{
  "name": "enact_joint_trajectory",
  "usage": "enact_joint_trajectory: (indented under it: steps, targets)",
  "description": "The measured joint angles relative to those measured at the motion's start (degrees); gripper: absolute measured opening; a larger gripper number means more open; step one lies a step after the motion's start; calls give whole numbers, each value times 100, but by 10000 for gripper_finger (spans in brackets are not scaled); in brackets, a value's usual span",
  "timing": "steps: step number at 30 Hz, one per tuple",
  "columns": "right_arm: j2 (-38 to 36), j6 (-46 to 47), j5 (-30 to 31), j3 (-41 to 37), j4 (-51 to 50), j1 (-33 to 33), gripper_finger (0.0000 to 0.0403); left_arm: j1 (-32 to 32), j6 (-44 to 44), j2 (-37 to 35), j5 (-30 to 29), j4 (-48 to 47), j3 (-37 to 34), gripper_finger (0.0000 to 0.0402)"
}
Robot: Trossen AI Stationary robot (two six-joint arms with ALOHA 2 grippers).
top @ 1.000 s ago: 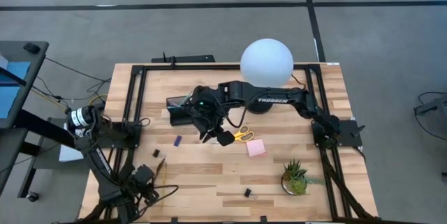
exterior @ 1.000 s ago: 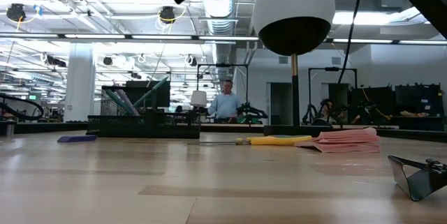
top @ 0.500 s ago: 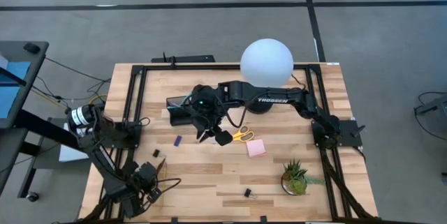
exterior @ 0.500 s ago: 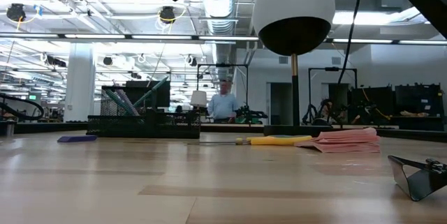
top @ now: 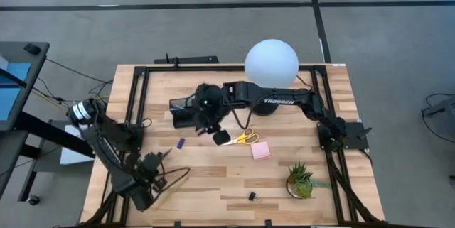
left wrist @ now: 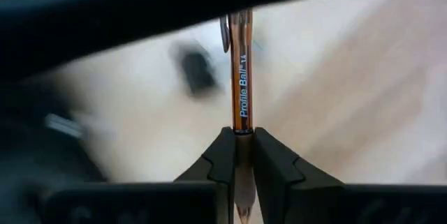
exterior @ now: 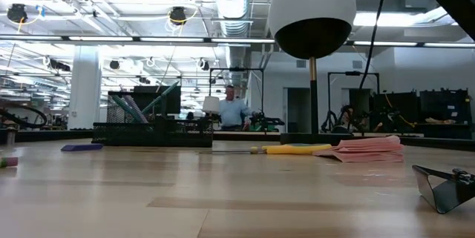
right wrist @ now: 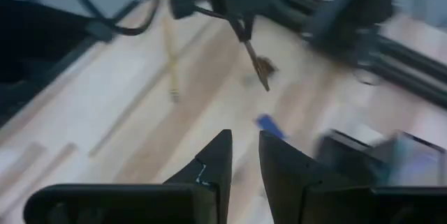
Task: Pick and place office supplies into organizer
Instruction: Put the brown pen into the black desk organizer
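My left gripper (top: 155, 163) is near the table's near-left corner, shut on a brown pen (left wrist: 241, 77). My right gripper (right wrist: 242, 155) hovers above the table just near of the black organizer (top: 181, 114), fingers a narrow gap apart with nothing between them. Pens stand in the organizer's cup (exterior: 141, 104). Lying flat on the table are the yellow-handled scissors (top: 242, 139), the pink sticky-note pad (top: 260, 150), the small blue piece (top: 180, 143), a black clip (top: 252, 196) and the yellow pencil (right wrist: 170, 63). My left gripper pinches the brown pen between its two fingers, on the barrel (left wrist: 242, 132) just below the printed lettering. The pen runs along the fingers and sticks out past their tips, clip end (left wrist: 236, 28) farthest out. In the right wrist view the pen (right wrist: 255, 65) hangs clear of the table.
A white globe lamp (top: 271, 62) stands at the far edge, over the right arm. A small green potted plant (top: 300, 180) sits near the right corner. Another black clip (exterior: 445, 186) lies close to the low camera. Bare wood shows between the blue piece and the near edge.
My left arm has swung up from the near-left corner toward the table's middle, carrying the pen clear of the wood. My right gripper has drawn back a little toward the organizer and risen slightly.
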Motion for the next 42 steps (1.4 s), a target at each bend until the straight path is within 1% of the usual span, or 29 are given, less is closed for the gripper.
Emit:
enact_joint_trajectory:
  steps: [2, 4, 6, 7, 9, 12, 14, 17, 20, 24, 27, 30, 32, 35, 37, 39, 42]
  targets:
    - [-126, 4, 31, -7, -250, -76, 66, 291, 453, -258, -125, -631, 319, 17]
    - [-197, -11, 27, 9, -418, -142, 66, 615, 852, -468, -116, -1277, 652, 17]
    - [-297, -81, -33, -4, -818, -200, 66, 963, 1359, -645, -97, -1993, 961, 17]
    - [-324, -121, -73, -7, -923, -225, 66, 1180, 1624, -727, -99, -2153, 1115, 17]
    - [-376, -187, -237, -2, -1024, -280, 66, 1658, 2383, -896, -97, -2105, 1262, 17]
    - [-486, -449, -683, -2, -1187, -394, 66, 2439, 3641, -1100, -152, -2144, 1352, 17]
    - [-581, -633, -965, -2, -1397, -503, 66, 2967, 4147, -1086, -327, -2139, 1374, 17]
    - [-748, -702, -1090, -2, -1595, -695, 66, 3615, 4936, -1083, -618, -2134, 1370, 16]
    - [-1022, -781, -1090, -2, -1776, -945, 66, 4148, 5498, -1080, -958, -2112, 1370, 16]
    - [-1445, -790, -1118, 0, -1933, -1297, 66, 4785, 6020, -1129, -1223, -2124, 1370, 16]
    - [-1696, -757, -1257, 0, -1795, -1491, 66, 5166, 6543, -1130, -1339, -1871, 1370, 16]
    - [-1892, -754, -1518, 0, -1523, -1609, 66, 5445, 6888, -1130, -1699, -1178, 1370, 16]
    - [-1987, -750, -1586, 0, -1334, -1646, 66, 5515, 7074, -1130, -2076, -670, 1370, 16]
    - [-2087, -752, -1593, 0, -1319, -1660, 66, 5502, 7199, -1130, -2514, -401, 1370, 16]
    - [-2134, -751, -1674, 0, -1412, -1671, 66, 5414, 6985, -1147, -2900, -363, 1369, 16]
    - [-2154, -752, -1795, 0, -1442, -1686, 66, 5249, 6581, -1228, -3439, -307, 1341, 16]
    - [-2164, -750, -1982, -2, -1454, -1686, 66, 4902, 6066, -1511, -4119, 227, 996, 16]
